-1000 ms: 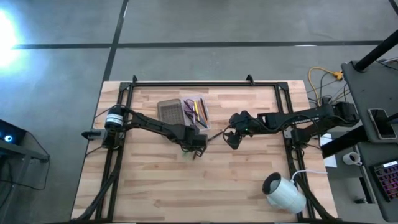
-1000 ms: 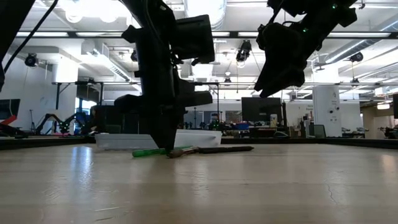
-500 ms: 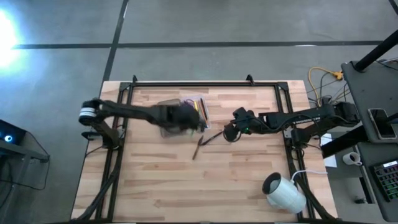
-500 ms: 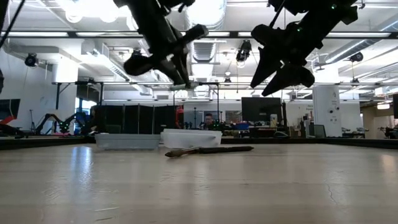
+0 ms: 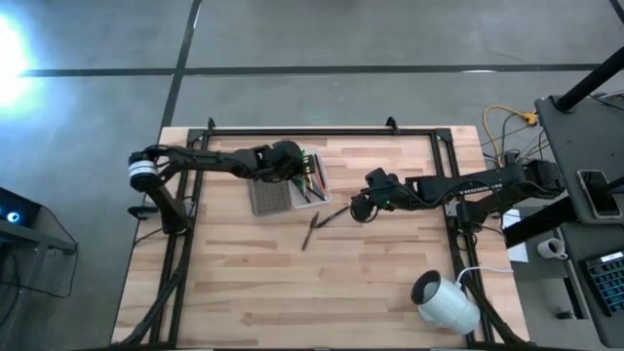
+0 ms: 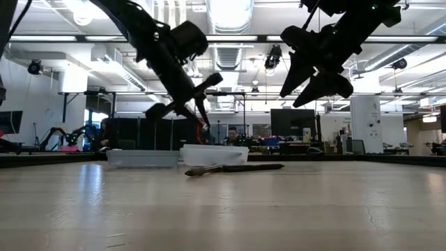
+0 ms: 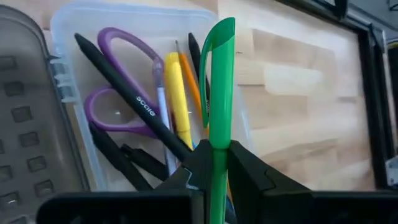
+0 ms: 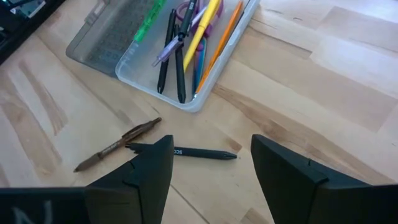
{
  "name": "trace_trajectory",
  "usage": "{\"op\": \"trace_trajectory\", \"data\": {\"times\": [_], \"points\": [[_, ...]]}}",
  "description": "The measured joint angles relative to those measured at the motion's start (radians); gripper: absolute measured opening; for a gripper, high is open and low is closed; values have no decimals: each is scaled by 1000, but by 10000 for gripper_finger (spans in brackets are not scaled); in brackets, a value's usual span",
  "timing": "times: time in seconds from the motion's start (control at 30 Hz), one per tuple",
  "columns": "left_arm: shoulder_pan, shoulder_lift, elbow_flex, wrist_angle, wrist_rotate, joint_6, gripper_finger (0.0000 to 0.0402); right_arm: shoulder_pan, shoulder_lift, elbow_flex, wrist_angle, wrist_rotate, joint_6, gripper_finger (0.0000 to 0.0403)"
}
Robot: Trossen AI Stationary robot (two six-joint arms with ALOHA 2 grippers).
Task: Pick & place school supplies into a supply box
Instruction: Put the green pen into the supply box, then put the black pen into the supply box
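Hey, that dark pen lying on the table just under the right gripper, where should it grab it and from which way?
Judging by its pose, the dark pen lies flat on the wood. The open right gripper should descend from straight above and close across the barrel's middle, fingers either side, clear of the brown pen touching its one end.
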Motion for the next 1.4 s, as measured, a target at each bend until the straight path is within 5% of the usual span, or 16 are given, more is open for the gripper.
{"op": "trace_trajectory", "data": {"times": [0.3,0.8,1.07,1.4], "points": [[4,15,-32,15,-47,10,29,0,0,0,-3,23,-3,205],[-5,13,-28,41,-73,17,152,0,0,0,-2,-11,-54,206],[-100,6,35,34,-37,106,154,0,90,0,10,-213,-437,206],[-268,-117,29,-128,-110,62,154,-1,228,58,0,-200,-672,206]]}}
